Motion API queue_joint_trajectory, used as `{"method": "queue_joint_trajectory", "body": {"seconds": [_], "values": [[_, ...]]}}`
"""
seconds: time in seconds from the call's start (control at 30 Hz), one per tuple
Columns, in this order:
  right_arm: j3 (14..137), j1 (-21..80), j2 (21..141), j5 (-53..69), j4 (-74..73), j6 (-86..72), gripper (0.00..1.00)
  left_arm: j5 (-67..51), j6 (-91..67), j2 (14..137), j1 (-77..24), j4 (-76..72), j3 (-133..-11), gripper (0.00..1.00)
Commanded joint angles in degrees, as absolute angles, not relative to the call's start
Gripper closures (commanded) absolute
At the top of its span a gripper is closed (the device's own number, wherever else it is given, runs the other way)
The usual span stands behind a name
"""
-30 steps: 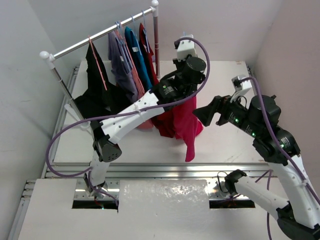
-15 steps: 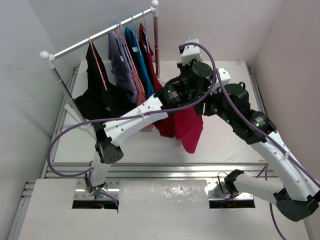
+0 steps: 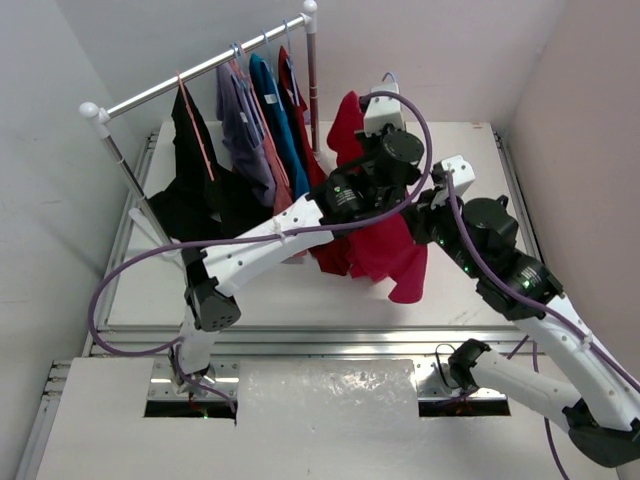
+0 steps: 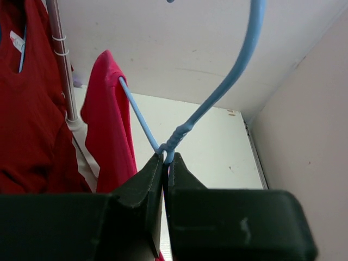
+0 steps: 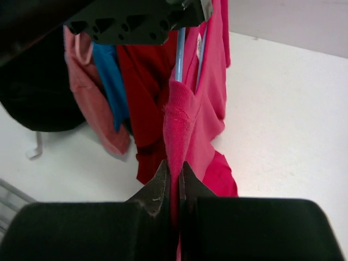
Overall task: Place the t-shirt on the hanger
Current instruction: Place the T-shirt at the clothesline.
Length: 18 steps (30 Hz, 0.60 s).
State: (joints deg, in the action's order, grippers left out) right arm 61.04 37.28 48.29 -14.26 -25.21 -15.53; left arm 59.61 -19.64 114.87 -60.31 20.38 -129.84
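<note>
- We see the left gripper [image 4: 165, 159] clamped tight on the twisted neck of the pale blue wire hanger [image 4: 231, 81], just right of the clothes rail's [image 3: 200, 72] end post; the hook curves up above the fingers.
- The magenta t-shirt [image 5: 209, 103] hangs right of the rail, beside the dark red shirt [image 4: 27, 109]; one shoulder is draped over a hanger arm; the rest sags below.
- The right gripper [image 5: 174, 167] pinches a fold of the t-shirt's fabric, also right of the rail; its jaws are pressed together on the cloth.
</note>
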Motion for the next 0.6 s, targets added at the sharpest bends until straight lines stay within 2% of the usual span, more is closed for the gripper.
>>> {"method": "queue_joint_trajectory", "body": {"seconds": [0.0,0.03,0.07,0.13,0.17,0.2,0.23,0.3,0.33,0.57], "values": [[59.4,37.0,44.0,-10.5,-15.8,-12.9,1.0,57.5,-18.8,107.5,-60.3,20.7,-127.6,1.0],[59.2,37.0,43.5,-9.8,-15.5,-12.0,1.0,56.8,-18.9,106.4,-60.3,20.4,-126.7,1.0],[58.9,37.0,42.5,-8.5,-15.0,-10.4,1.0,55.9,-18.8,104.0,-60.3,19.7,-124.3,0.92],[57.5,37.0,41.1,-5.9,-13.9,-9.6,1.0,52.0,-18.0,100.3,-60.3,17.2,-121.7,0.69],[57.2,37.0,40.1,-5.4,-13.7,-9.6,1.0,50.4,-17.6,99.2,-60.4,16.4,-119.9,0.49],[57.1,37.0,39.6,-5.1,-13.8,-9.5,1.0,49.1,-17.8,98.1,-60.4,16.0,-119.3,0.42],[57.3,37.0,39.3,-4.5,-14.8,-9.4,1.0,45.7,-17.5,96.3,-60.6,15.7,-119.2,0.27],[58.3,37.0,38.2,-3.9,-16.3,-9.2,1.0,43.1,-16.4,94.7,-61.1,16.3,-120.1,0.22],[58.8,37.0,37.8,-3.3,-18.4,-9.4,1.0,40.6,-15.7,93.3,-62.1,17.2,-121.7,0.09],[68.7,37.0,35.0,1.0,-29.4,-10.8,1.0,25.5,-13.9,80.9,-65.0,24.9,-121.5,0.09]]}}
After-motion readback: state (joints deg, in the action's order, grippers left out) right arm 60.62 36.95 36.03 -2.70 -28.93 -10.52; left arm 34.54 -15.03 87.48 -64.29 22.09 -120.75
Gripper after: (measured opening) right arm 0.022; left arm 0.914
